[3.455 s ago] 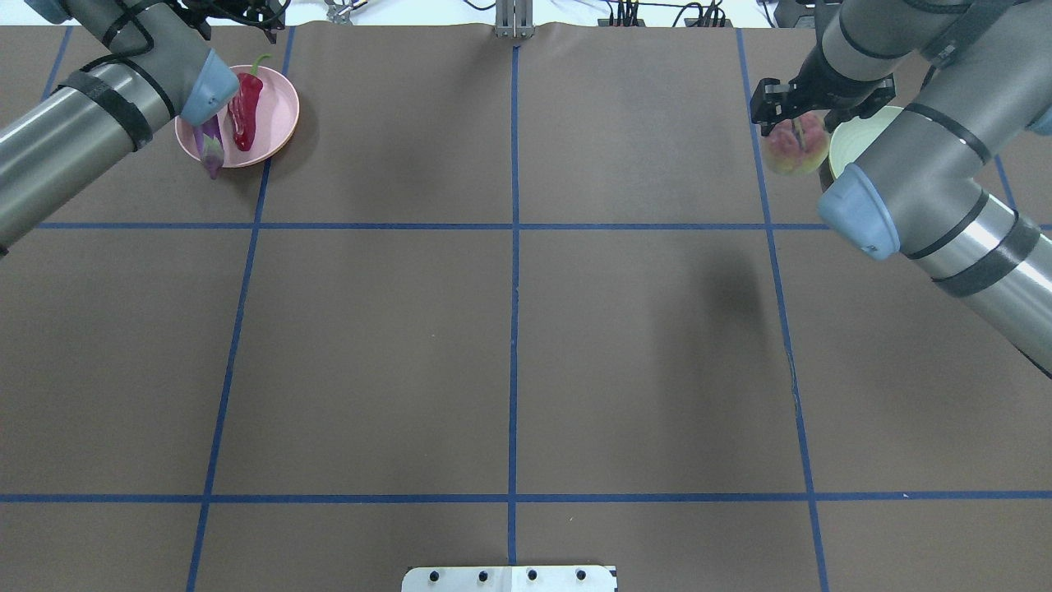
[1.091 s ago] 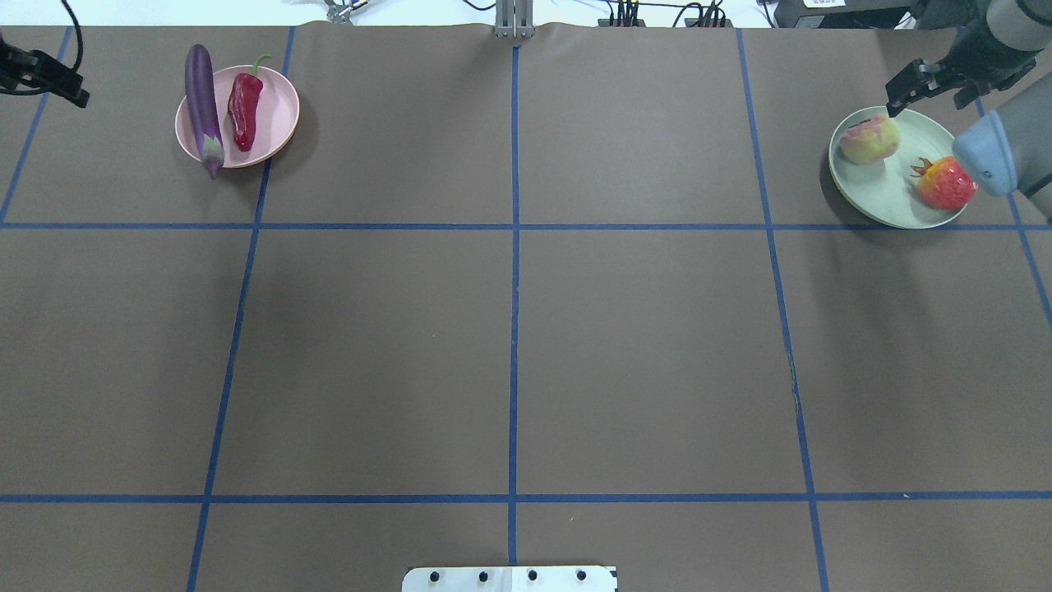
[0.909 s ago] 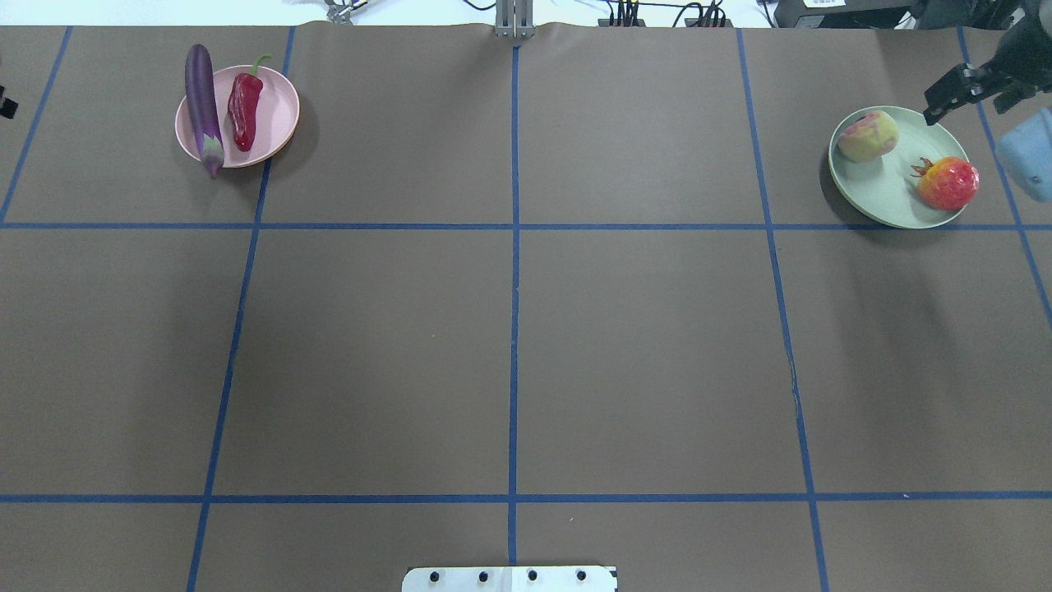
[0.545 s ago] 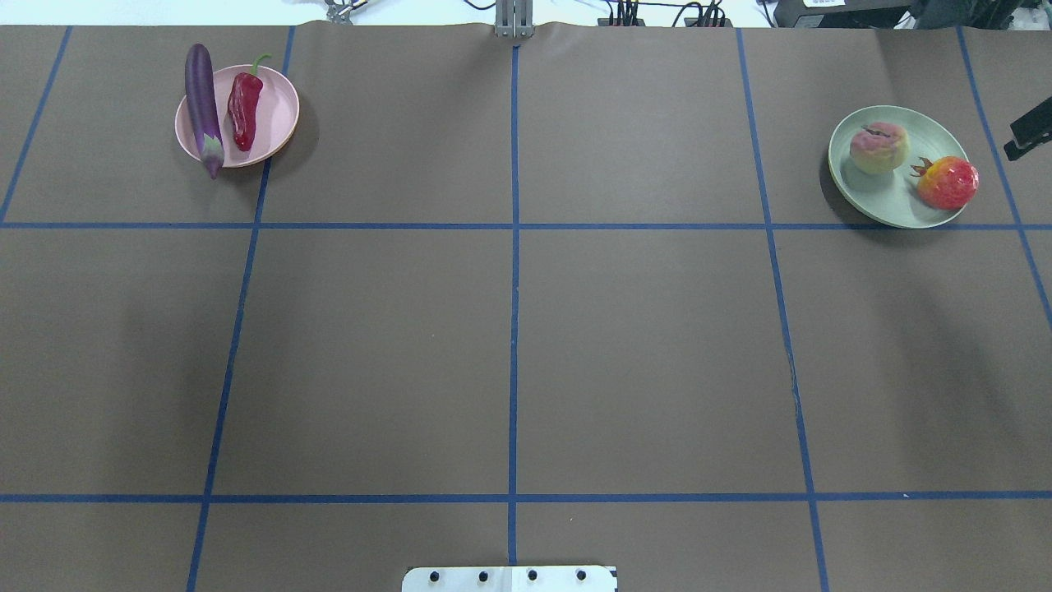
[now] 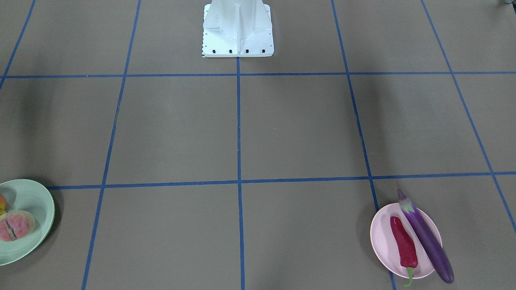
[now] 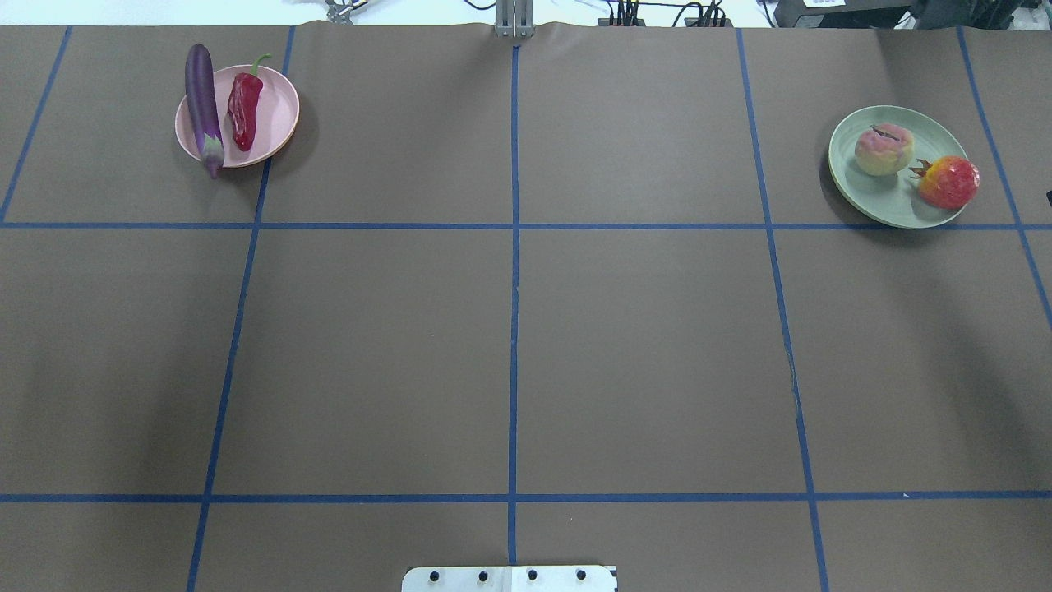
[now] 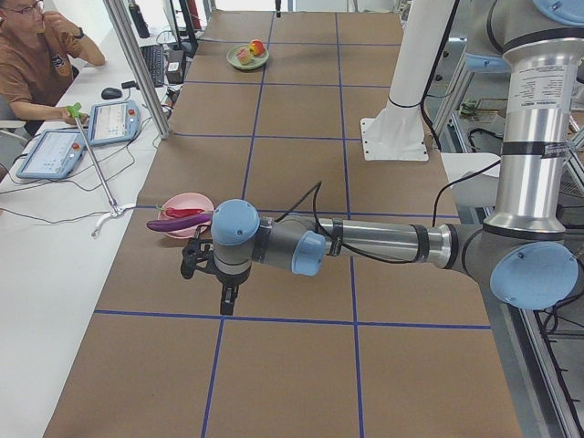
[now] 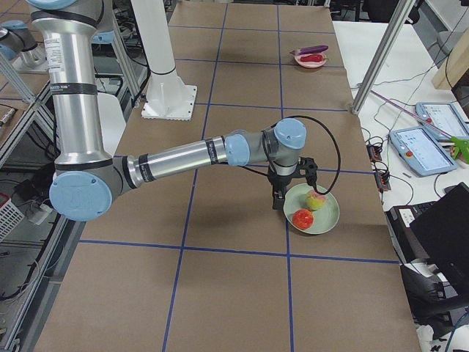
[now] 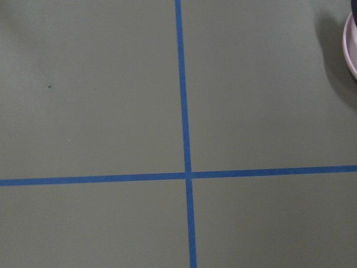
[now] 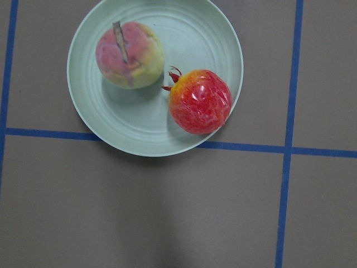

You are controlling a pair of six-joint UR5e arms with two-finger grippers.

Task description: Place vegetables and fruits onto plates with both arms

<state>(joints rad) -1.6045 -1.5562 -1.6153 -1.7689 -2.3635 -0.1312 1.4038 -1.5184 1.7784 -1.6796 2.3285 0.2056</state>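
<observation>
The purple eggplant (image 6: 203, 103) and the red chili pepper (image 6: 244, 111) lie side by side on the pink plate (image 6: 277, 111) at the far left; the eggplant overhangs its rim. On the mint green plate (image 6: 871, 196) at the far right rest the peach (image 6: 883, 149) and the pomegranate-like fruit (image 6: 949, 182), also seen in the right wrist view: plate (image 10: 139, 129), peach (image 10: 129, 54). The left gripper (image 7: 210, 285) hangs above the table near the pink plate; the right gripper (image 8: 292, 187) hovers beside the green plate. Both show only in side views, and both are open.
The white robot base (image 5: 238, 30) stands at the table's near middle edge. Blue tape lines (image 6: 514, 271) divide the brown table. A seated person (image 7: 36, 64) with tablets and cables is across the table from the robot.
The right gripper let the peach go onto the green plate, where it rolled toward the middle. Both arms drew back out of the overhead view.
</observation>
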